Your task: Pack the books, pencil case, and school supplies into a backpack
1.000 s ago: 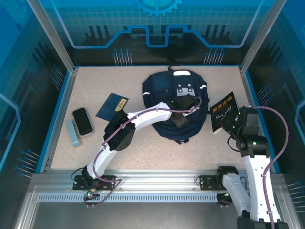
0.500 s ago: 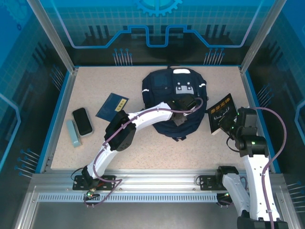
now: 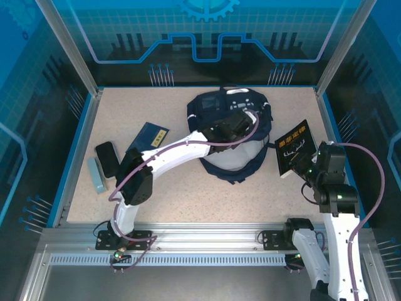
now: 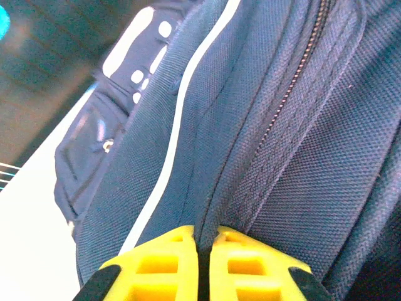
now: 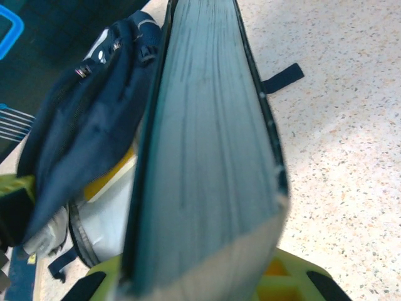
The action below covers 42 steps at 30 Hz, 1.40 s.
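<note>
The backpack (image 3: pixel 207 113) lies open at the far middle of the surface (image 3: pixel 188 188), something yellow (image 5: pixel 111 174) inside. The left fingers (image 4: pixel 163 260), reaching over, pinch its fabric; the right fingers (image 5: pixel 285 281) clamp the black book (image 3: pixel 293 147) upright near the right edge.

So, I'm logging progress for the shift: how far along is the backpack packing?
Done: a yellow item, perhaps a book, lies inside the backpack. In hand: the left gripper pinches its fabric up, the right gripper holds the black book. Left: blue book, dark case and pale green bar on the table.
</note>
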Each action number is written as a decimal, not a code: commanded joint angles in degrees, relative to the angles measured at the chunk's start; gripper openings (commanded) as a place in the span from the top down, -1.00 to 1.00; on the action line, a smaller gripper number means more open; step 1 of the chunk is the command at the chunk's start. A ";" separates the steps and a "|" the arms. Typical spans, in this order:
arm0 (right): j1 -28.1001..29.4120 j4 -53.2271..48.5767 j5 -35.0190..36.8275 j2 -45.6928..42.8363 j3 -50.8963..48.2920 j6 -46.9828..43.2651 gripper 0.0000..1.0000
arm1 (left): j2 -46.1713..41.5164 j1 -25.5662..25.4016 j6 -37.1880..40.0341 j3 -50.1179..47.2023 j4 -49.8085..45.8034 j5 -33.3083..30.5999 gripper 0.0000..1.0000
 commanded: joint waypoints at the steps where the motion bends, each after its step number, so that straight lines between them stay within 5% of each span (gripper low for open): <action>1: -0.79 1.44 -7.45 -0.94 2.42 -1.12 0.95 | -5.21 -0.34 -4.04 0.17 10.93 -2.82 0.88; 10: -0.66 8.02 -28.74 -1.28 -6.23 5.45 0.94 | -6.20 -3.34 -7.92 0.16 15.43 -4.42 0.93; 16: -0.15 25.92 -35.70 -1.56 -18.19 18.42 0.92 | -6.80 -4.94 -10.32 0.39 15.08 -7.99 0.93; 26: 2.45 52.55 -31.81 5.67 -27.75 30.72 0.94 | -9.96 -4.94 -13.12 -0.68 13.17 -8.69 0.93; 42: 13.67 65.64 -13.56 34.72 -19.48 31.51 0.90 | -9.65 -4.93 -14.54 0.63 11.06 -7.46 0.94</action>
